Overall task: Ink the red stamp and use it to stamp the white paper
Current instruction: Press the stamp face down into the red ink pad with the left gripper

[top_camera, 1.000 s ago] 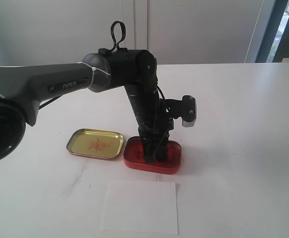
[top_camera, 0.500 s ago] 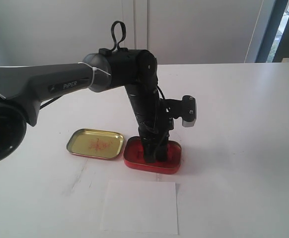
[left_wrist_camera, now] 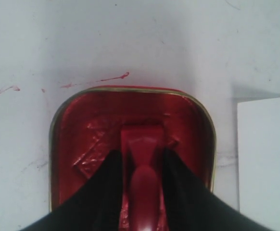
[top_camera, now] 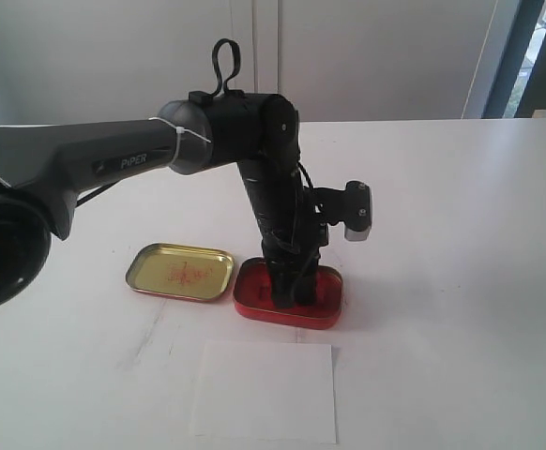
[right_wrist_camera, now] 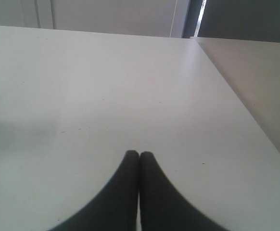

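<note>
Left wrist view: my left gripper [left_wrist_camera: 142, 163] is clamped on the red stamp [left_wrist_camera: 141, 142], one finger on each side of the handle, so the square base points straight down. The base sits in the red ink tin [left_wrist_camera: 130, 89], roughly mid-tin, and is pressed on the paste as far as I can judge. Paste around it shows creased square marks. Gripping by the handle leaves the face free to take ink evenly.

Exterior view: gold lid [top_camera: 181, 272] lies just left of the tin; touching or not, I can't tell. White paper [top_camera: 265, 389] lies flat on the table [top_camera: 461, 244], on the near side of the tin with a small gap between. Sensible layout: a short lift and a pull nearward would put the stamp over the sheet. Paper looks unmarked, so stamping is not yet done.

Right wrist view: my right gripper [right_wrist_camera: 139, 159] has its fingers pressed together, holding nothing. None of the task things are in its view, so it is parked out of the left arm's way, I'd say
</note>
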